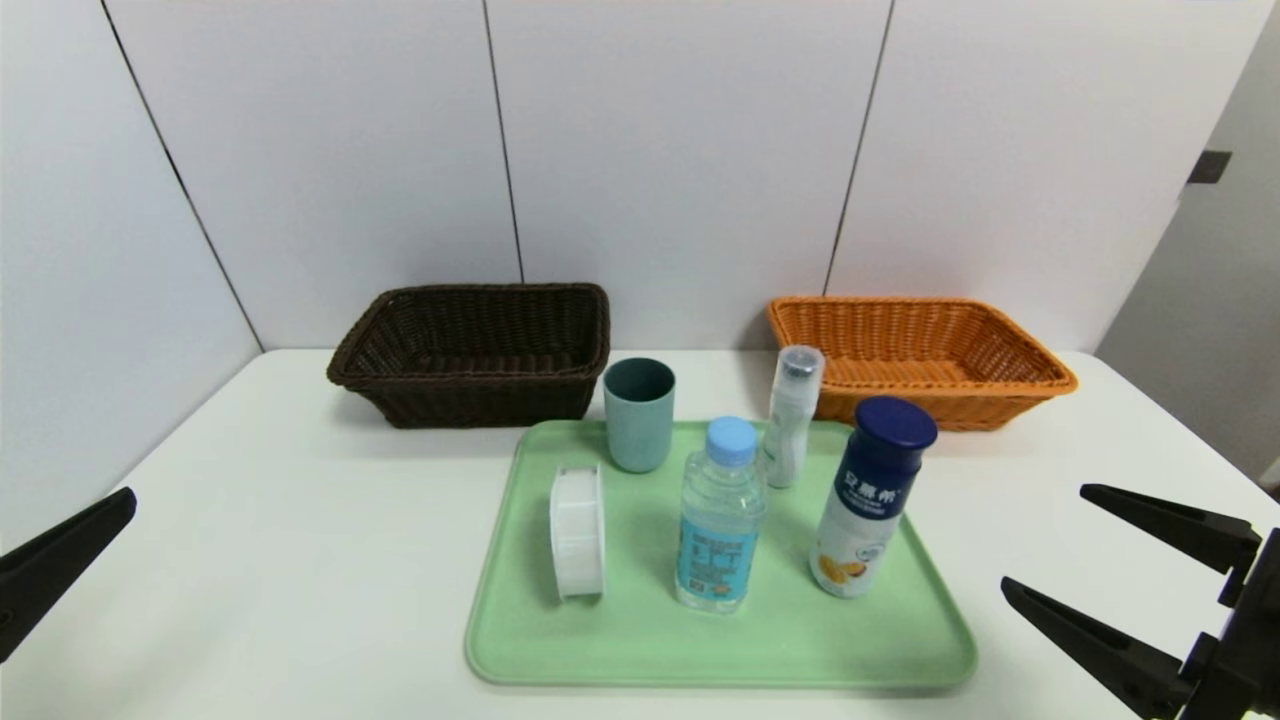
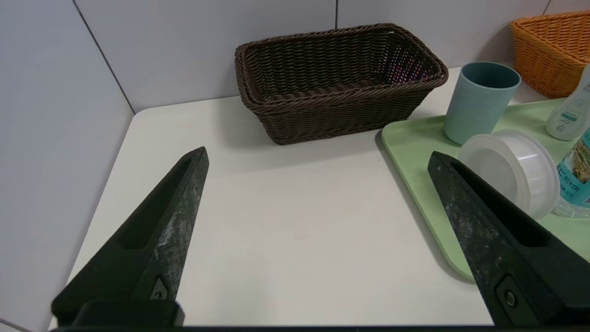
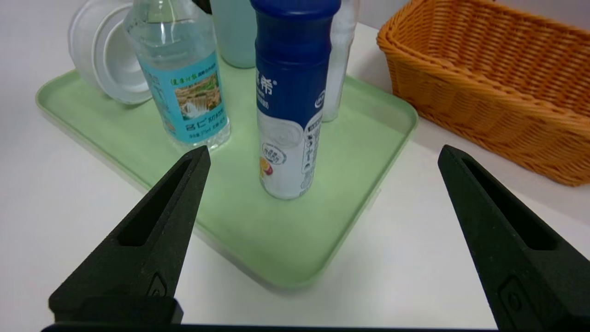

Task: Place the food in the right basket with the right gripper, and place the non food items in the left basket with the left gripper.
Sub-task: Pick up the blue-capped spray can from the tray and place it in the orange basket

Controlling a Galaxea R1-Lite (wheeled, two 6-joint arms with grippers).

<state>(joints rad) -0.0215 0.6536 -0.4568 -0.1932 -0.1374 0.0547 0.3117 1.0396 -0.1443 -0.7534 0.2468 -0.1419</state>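
On the tray (image 1: 820,660), the water bottle (image 1: 718,530) could topple if the right end effector (image 1: 1045,535), spread wide and empty, perhaps brushes it reaching the navy-capped bottle (image 1: 865,500). The left end effector (image 2: 318,154) is parked beside the tray, spread

Bare white tabletop (image 1: 300,560) lies left of the pale green plastic tray (image 1: 800,650), open to the dark brown wicker basket (image 1: 490,400). A slim white bottle with clear cap (image 1: 790,420) stands on the tray's far side, in front of the orange wicker basket (image 1: 930,400).
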